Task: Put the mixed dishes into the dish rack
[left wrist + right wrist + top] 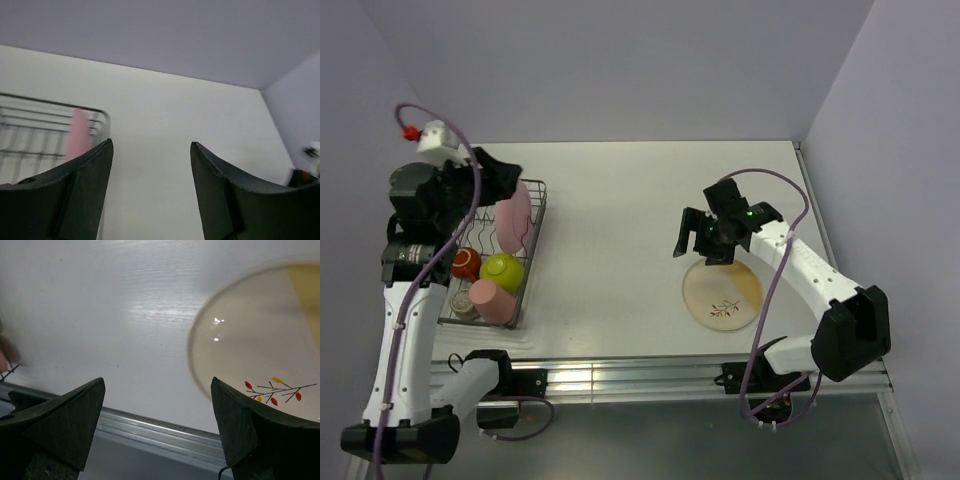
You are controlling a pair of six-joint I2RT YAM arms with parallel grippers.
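Dish rack point(542, 188), left: pink plate point(513, 215) upright inside. Cream-and-orange plate point(722, 295): flat, right. Left gripper point(150, 147), right gripper point(157, 382): wide apart, empty.

The work surface is a white table point(620, 200) with a faint wood-grain texture. Pale lavender walls enclose it on three sides: back wall point(620, 60), left wall point(350, 110), right wall point(910, 140). A slotted aluminium rail point(630, 378) runs along the near edge. Below it lies a dark grey surface point(650, 440). Lighting is diffuse; soft glare point(150, 307) shows on the tabletop.
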